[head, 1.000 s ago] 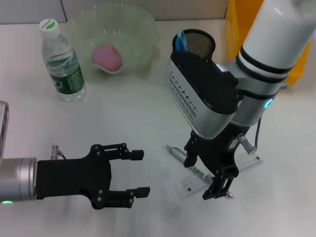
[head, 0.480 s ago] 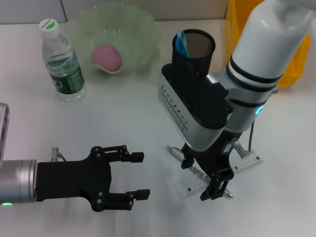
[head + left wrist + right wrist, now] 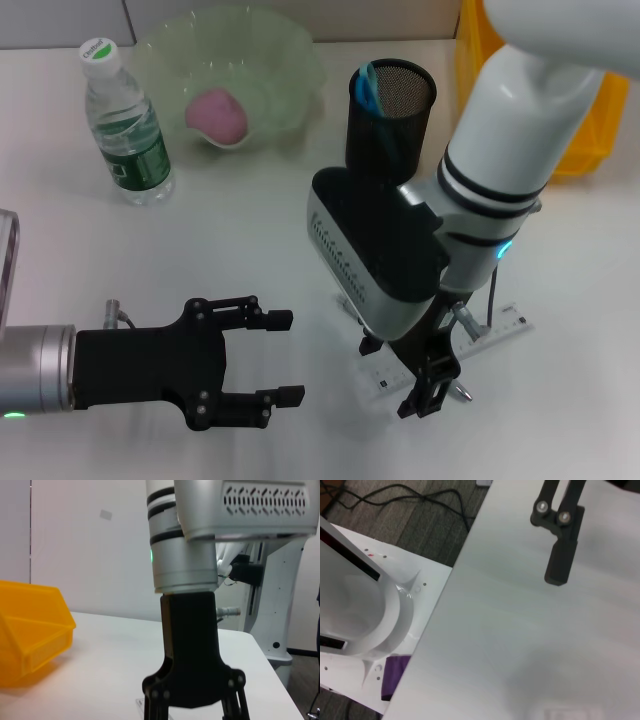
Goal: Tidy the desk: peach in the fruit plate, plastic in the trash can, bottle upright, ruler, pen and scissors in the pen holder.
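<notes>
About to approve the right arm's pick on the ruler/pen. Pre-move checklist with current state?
1. Right gripper over the clear ruler: ok, low over its near end.
2. Jaws around ruler or pen: not yet, they are open and still empty.
3. Mesh pen holder upright, mouth free: ok, blue item already inside.
4. Left gripper clear of the pick: ok, open, apart to the left.
5. Water bottle upright: ok.
6. Peach in the fruit plate: ok.
</notes>
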